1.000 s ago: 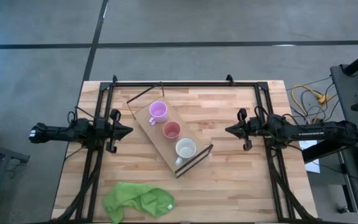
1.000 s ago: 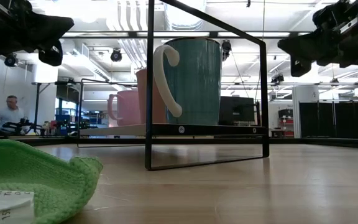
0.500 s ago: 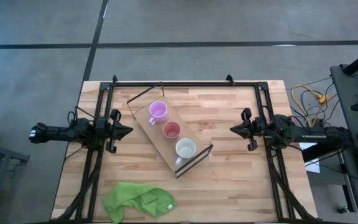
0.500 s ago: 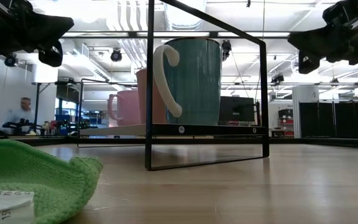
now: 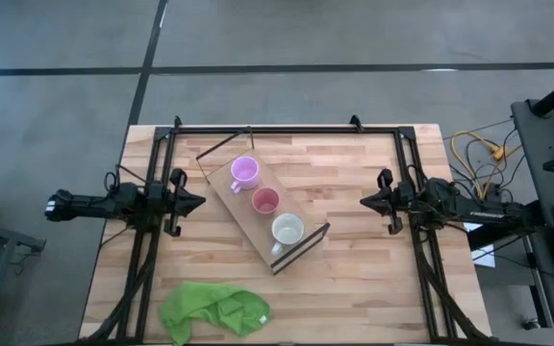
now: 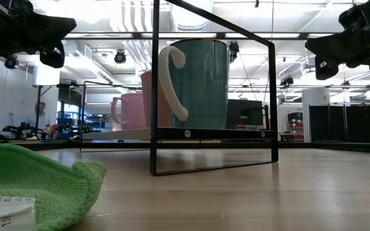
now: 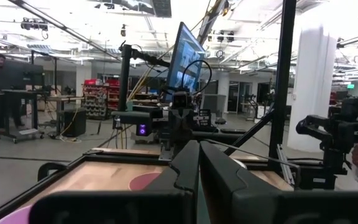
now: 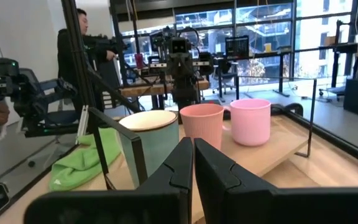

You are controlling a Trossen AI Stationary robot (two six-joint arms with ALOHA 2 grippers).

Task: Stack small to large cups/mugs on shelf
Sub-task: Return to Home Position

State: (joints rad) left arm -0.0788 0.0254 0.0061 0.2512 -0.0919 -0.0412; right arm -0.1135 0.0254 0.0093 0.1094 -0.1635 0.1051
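The table [image 5: 354, 259] under me is butcher block, pale wooden strips laid side by side, with black metal rails along its far edge and both sides. My two dark arms lie level over it. My left gripper [image 5: 195, 202] hangs at the left rail and my right gripper [image 5: 365, 202] at the right rail, both well apart from the shelf. Each has its fingers pressed flat together, holding nothing.

The shelf [image 5: 258, 231] sits slantwise in the middle of the table. It is a flat oblong board of light wood on a thin black rod frame. A crumpled green cloth [image 5: 214, 309] of knitted, nubbly weave lies near the table's front edge.

Three cups stand upright in a row along the board. The biggest is a teal mug [image 5: 288, 231], finely ribbed outside, white inside, with a white loop handle, at the near right end. A smooth light pink mug [image 5: 245, 172] stands at the far left end. The smallest, a plain pink cup [image 5: 265, 201] that tapers downward, stands between them.
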